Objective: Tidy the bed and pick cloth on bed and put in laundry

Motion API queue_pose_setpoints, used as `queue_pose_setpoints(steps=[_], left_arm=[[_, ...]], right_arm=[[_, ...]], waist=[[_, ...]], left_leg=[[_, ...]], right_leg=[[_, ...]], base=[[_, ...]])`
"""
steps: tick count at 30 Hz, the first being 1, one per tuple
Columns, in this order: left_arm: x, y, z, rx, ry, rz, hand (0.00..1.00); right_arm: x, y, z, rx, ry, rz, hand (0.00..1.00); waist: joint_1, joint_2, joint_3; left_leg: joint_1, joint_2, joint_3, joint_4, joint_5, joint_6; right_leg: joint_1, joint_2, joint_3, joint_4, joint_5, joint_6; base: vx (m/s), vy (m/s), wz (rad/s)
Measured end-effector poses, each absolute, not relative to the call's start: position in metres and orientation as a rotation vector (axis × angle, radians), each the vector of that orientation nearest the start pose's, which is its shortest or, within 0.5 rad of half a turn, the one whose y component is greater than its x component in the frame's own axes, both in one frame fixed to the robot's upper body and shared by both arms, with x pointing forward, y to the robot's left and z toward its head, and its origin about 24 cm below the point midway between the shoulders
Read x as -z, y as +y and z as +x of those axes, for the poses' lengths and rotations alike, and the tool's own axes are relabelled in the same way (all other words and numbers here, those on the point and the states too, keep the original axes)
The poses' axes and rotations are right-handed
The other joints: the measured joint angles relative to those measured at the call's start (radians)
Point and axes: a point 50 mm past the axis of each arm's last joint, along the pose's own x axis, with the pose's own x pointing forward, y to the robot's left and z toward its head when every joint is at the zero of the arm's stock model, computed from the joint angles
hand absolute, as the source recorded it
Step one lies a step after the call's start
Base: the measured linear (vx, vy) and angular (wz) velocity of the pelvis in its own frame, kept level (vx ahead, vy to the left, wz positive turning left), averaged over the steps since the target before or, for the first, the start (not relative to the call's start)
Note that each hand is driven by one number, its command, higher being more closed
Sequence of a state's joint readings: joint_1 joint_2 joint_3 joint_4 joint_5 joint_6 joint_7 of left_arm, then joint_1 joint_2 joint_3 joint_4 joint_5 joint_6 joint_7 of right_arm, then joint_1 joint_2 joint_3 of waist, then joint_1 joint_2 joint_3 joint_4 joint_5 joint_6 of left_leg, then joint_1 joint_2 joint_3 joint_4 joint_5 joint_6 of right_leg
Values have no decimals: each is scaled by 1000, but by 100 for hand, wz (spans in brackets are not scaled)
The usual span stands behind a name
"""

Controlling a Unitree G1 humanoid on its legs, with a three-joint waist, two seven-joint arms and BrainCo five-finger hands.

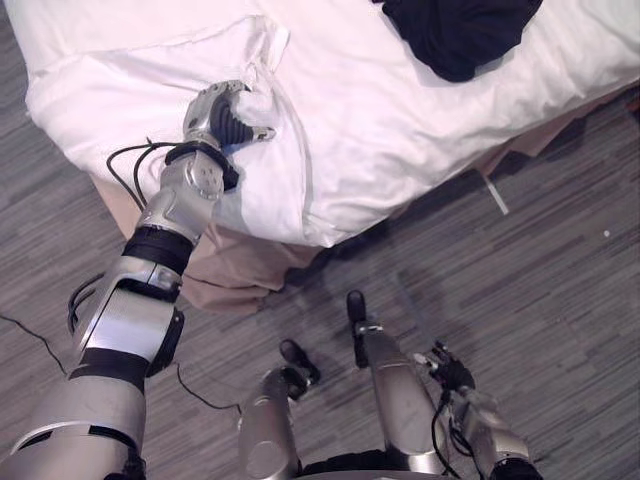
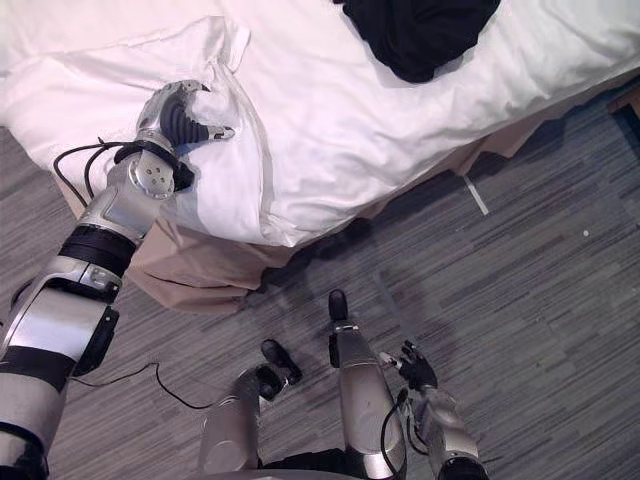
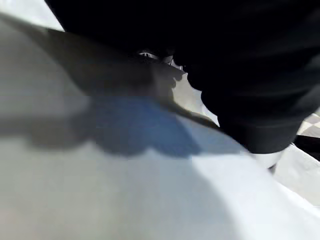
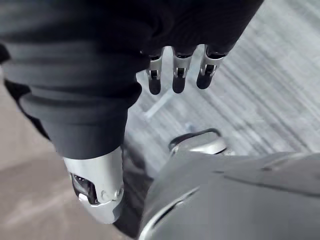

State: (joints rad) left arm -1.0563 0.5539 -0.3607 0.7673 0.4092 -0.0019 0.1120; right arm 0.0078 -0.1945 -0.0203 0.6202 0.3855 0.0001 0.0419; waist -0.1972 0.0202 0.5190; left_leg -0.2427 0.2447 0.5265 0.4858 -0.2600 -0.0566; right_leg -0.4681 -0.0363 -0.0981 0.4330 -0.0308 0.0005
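Right hand hangs low over the floor, fingers straight and relaxed, holding nothing; judged idle. Left hand rests on the white duvet at the near corner of the bed, fingers curled into a raised fold, thumb lying flat. The grip is judged to be for pulling the cover straight, since it lies creased there. Black cloth lies crumpled at the far side, well apart from both hands, untouched: a soft, limp heap.
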Motion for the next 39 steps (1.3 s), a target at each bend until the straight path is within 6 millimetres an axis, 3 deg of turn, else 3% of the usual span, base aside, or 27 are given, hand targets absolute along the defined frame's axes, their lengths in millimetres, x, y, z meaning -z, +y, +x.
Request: queue_pose_setpoints(steps=[5,7,10,11,13,14,15,16,19,21,22,23,25,27,32,34,35,36,37,38,39], left_arm=[[-196,201,399,-66,-229,1107,100],[-162,217,386,-55,-156,1045,100],[-100,250,354,-75,15,929,100],[-89,256,346,-83,50,908,0],[-40,276,308,-136,200,792,0],[-13,282,284,-175,282,725,0],[-1,283,274,-189,319,702,0],[29,280,245,-203,415,655,0],[64,274,203,-264,551,550,0],[91,280,159,-371,704,465,0],[95,281,150,-393,731,450,0],[104,284,130,-444,794,421,0],[115,283,107,-470,868,400,0],[124,279,88,-477,929,371,0],[133,262,84,-457,947,281,0],[132,256,97,-441,913,264,0],[131,255,103,-439,895,262,0],[126,254,119,-431,848,258,0],[117,248,150,-402,765,250,0],[113,245,160,-389,739,249,0],[103,238,184,-367,672,233,0]], right_arm=[[82,-221,201,170,561,172,0],[88,-229,185,229,594,162,0],[95,-252,163,376,631,141,0],[94,-258,161,408,625,131,0],[84,-282,157,522,575,84,0],[75,-294,158,567,540,43,0],[71,-299,159,581,523,27,0],[55,-310,167,598,461,-34,0],[27,-317,189,572,349,-159,0],[-7,-316,218,521,218,-293,0],[-14,-315,225,505,191,-316,0],[-32,-307,242,434,126,-367,100],[-56,-290,265,308,35,-412,100],[-84,-253,298,96,-67,-449,100],[-130,-184,342,-216,-189,-461,100],[-155,-142,361,-332,-236,-421,100],[-161,-135,365,-346,-244,-410,100],[-175,-124,372,-363,-269,-393,100],[-201,-111,379,-377,-320,-369,100],[-209,-108,381,-382,-339,-363,100],[-226,-97,383,-399,-380,-377,100]], waist=[[12,4,-2],[14,10,-14],[18,28,-98],[19,30,-108],[30,50,-177],[54,57,-216],[64,60,-233],[81,68,-272],[108,63,-319],[132,48,-338],[135,44,-340],[158,39,-343],[172,28,-347],[192,5,-355],[252,-17,-355],[274,-24,-320],[277,-30,-306],[291,-36,-271],[320,-25,-194],[327,-20,-168],[327,-2,-110]], left_leg=[[95,-9,56,-38,-1,-4],[170,-39,47,-113,32,-4],[218,-66,2,-208,81,-17],[234,-70,-12,-226,93,-19],[274,-78,-59,-288,111,-29],[296,-82,-66,-315,125,-29],[302,-85,-74,-322,130,-29],[319,-90,-109,-343,133,-29],[329,-98,-129,-357,134,-28],[341,-118,-159,-391,153,-25],[344,-121,-164,-398,156,-25],[351,-126,-172,-415,162,-25],[351,-128,-185,-423,166,-25],[348,-139,-225,-451,182,-25],[318,-141,-280,-455,193,-21],[259,-142,-308,-435,208,-19],[244,-142,-315,-427,211,-19],[209,-141,-328,-406,215,-22],[144,-141,-338,-368,224,-19],[123,-141,-341,-356,228,-16],[68,-142,-360,-339,247,-10]], right_leg=[[60,-22,6,13,-20,9],[132,-34,-10,-22,-20,11],[211,-34,-52,-115,1,24],[237,-34,-63,-137,5,25],[313,-19,-94,-230,32,29],[353,-11,-98,-287,54,32],[372,-9,-102,-314,64,33],[420,-2,-118,-378,88,36],[468,3,-133,-455,121,39],[507,3,-151,-516,153,40],[513,3,-153,-528,159,41],[515,3,-156,-534,164,38],[515,1,-163,-537,167,38],[515,-2,-184,-538,166,41],[509,-8,-217,-538,170,38],[474,-12,-244,-536,176,28],[464,-13,-252,-533,179,25],[436,-15,-262,-528,190,16],[376,-21,-270,-491,192,14],[355,-25,-274,-476,192,14],[303,-37,-290,-441,196,5]], base=[[-6,19,-1],[55,6,20],[105,-23,36],[97,-20,40],[117,-7,36],[123,11,21],[82,25,22],[54,23,29],[14,34,24],[-58,14,25],[-88,5,13],[-96,4,7],[-105,4,12],[-99,-2,24],[-80,3,22],[-89,13,36],[-86,-1,36],[-123,1,31],[-144,9,28],[-181,22,33],[-189,34,35]])
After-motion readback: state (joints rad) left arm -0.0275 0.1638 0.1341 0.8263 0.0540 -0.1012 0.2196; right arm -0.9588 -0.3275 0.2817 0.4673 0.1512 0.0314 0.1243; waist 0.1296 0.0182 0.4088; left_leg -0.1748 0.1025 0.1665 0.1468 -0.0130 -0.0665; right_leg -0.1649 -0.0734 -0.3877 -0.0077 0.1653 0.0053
